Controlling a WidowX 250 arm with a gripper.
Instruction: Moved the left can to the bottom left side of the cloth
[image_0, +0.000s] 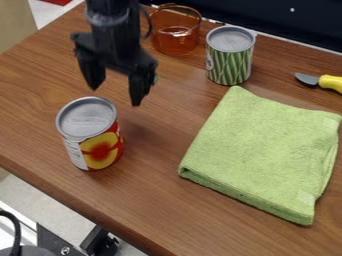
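Note:
My gripper (118, 95) hangs in the upper left of the view, open, its two fingertips apart with nothing between them. Below it and slightly to the left, a red and yellow can (100, 149) with a grey metal lid stands upright on the wooden table. The fingertips are above the can's far edge, not around it. To the right, a folded green cloth (264, 152) lies flat. Just beyond the cloth's upper left corner stands a second can (229, 62), striped green, also upright.
An amber glass cup (175, 37) stands at the back, left of the green can. A knife with a yellow handle (330, 83) lies at the right. The wooden table's (143, 220) front edge runs diagonally along the lower left.

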